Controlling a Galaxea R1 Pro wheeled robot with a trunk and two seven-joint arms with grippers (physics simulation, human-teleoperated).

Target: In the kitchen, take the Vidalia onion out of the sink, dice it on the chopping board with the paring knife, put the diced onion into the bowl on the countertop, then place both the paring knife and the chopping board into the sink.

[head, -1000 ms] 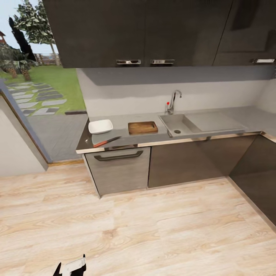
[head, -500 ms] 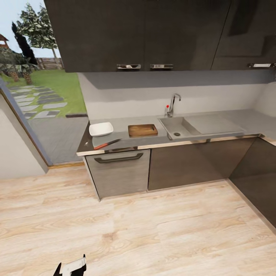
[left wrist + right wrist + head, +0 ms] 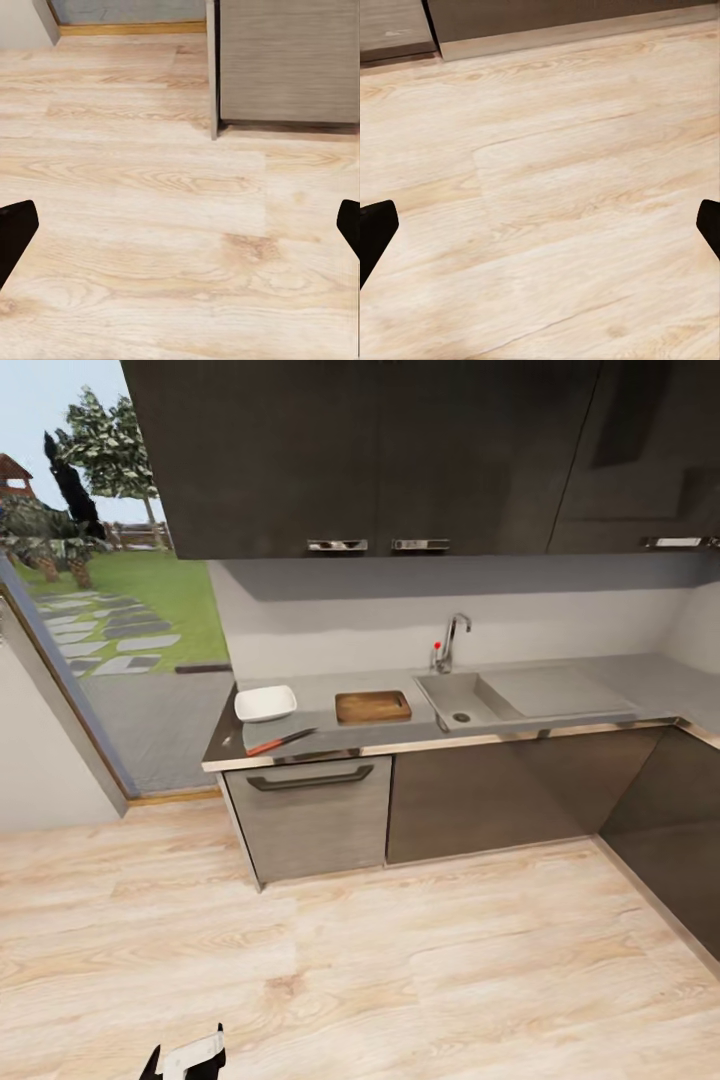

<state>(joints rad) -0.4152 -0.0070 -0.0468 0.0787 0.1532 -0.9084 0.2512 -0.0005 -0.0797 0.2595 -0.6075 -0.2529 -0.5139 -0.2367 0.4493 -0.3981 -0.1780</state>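
The kitchen sits a little lower and smaller in the head view than it did a second ago. The upper cabinets (image 3: 400, 450) take up more of the top and more of the garden (image 3: 110, 590) shows beside them. Nothing on the worktop has moved against its neighbours, so this is the camera shifting, not the things. My judgement is that the robot is on its way and no step of the task has begun.

The wood floor (image 3: 350, 960) lies between the robot and the one long grey countertop (image 3: 320, 705), which is well apart from both arms. There is one sink (image 3: 455, 700) with one tap (image 3: 452, 635). The onion should be in the basin, but I cannot make it out from here. There is one chopping board (image 3: 372, 707) just beside the sink, one white bowl (image 3: 265, 703) further along, and one paring knife (image 3: 280, 740) near the front edge, below the bowl.

The left gripper (image 3: 180, 232) has its two dark fingertips (image 3: 15, 236) spread wide apart over bare floor, holding nothing. The right gripper (image 3: 540, 232) is the same, fingertips (image 3: 375, 236) far apart and nothing between them.
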